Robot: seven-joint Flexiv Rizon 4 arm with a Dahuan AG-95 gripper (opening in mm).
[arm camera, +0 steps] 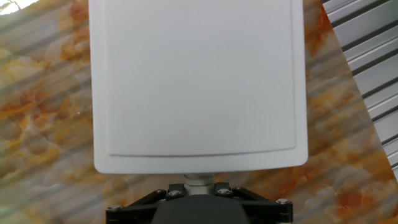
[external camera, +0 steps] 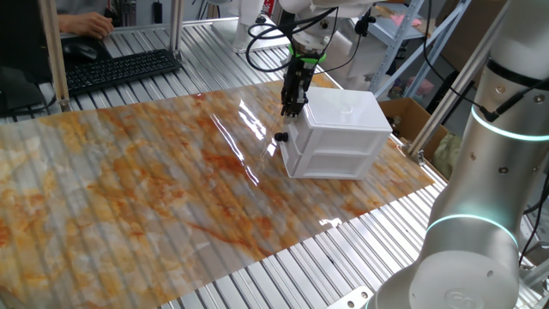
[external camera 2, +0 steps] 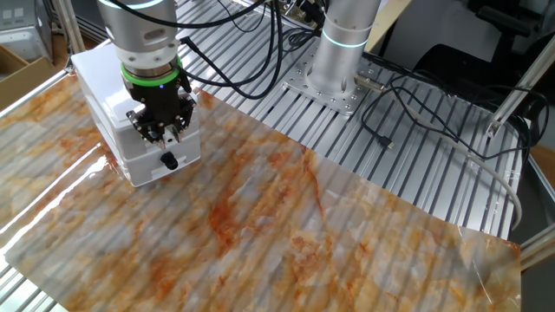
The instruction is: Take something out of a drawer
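A small white two-drawer cabinet [external camera: 343,110] stands on the marbled mat; it also shows in the other fixed view [external camera 2: 100,74] and fills the hand view [arm camera: 199,81]. The drawer [external camera: 341,137], the top one, looks pushed in. My gripper [external camera: 293,108] points down at the drawer's front, also seen in the other fixed view [external camera 2: 161,132]. The gripper [arm camera: 198,186] is partly open and holds nothing. The top drawer's black knob [external camera: 280,136] hangs free just below. What lies inside the drawer is hidden.
The marbled mat [external camera: 129,189] covers a slatted metal table. A keyboard [external camera: 120,69] and a person's hand lie at the far left. A cardboard box [external camera: 413,116] sits behind the cabinet. The arm's base [external camera 2: 338,61] and cables [external camera 2: 416,113] lie to the right.
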